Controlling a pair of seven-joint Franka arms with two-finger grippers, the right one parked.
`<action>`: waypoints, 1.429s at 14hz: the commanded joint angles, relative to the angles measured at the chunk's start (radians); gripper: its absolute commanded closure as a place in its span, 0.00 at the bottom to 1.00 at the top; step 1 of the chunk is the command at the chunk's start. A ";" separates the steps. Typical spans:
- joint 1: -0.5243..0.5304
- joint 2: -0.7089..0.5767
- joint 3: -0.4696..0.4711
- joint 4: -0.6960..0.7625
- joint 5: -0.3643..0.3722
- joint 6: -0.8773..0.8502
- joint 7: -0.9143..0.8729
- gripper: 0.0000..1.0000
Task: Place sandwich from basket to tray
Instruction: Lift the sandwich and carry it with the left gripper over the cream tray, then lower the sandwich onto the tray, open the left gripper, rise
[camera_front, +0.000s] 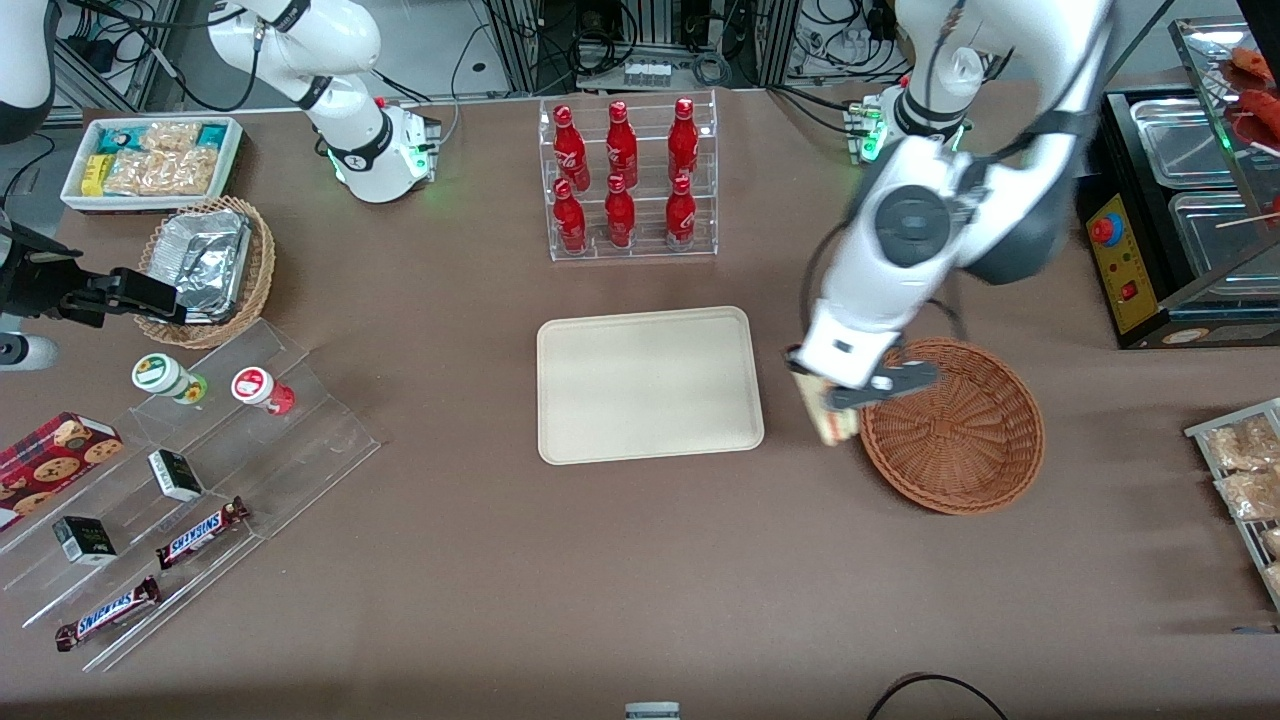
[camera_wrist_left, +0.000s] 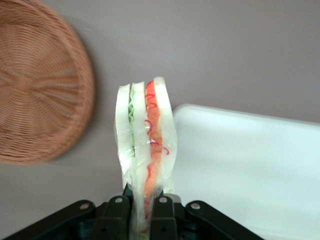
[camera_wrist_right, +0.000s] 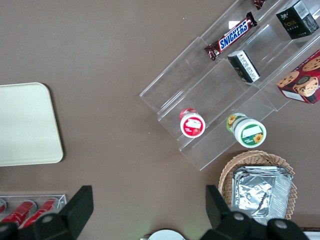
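Observation:
My left gripper (camera_front: 835, 395) hangs above the table in the gap between the reddish-brown wicker basket (camera_front: 955, 425) and the cream tray (camera_front: 648, 384). It is shut on the sandwich (camera_wrist_left: 146, 140), a wrapped wedge of white bread with green and orange-red filling, pinched at its narrow end between the two fingers (camera_wrist_left: 116, 212). From the front, the sandwich (camera_front: 830, 418) hangs below the gripper, just off the basket's rim. The wrist view shows the basket (camera_wrist_left: 35, 85) holding nothing and a corner of the tray (camera_wrist_left: 250, 170) past the sandwich. The tray has nothing on it.
A clear rack of red bottles (camera_front: 625, 180) stands farther from the front camera than the tray. A food warmer (camera_front: 1190, 200) and a rack of snack bags (camera_front: 1245, 480) sit at the working arm's end. Clear steps with snacks (camera_front: 170, 480) and a foil-tray basket (camera_front: 205, 265) lie toward the parked arm's end.

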 joint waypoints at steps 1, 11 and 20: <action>-0.107 0.131 0.013 0.128 0.017 -0.017 -0.034 0.95; -0.328 0.352 0.015 0.171 0.023 0.250 -0.130 0.95; -0.348 0.398 0.018 0.168 0.029 0.278 -0.126 0.00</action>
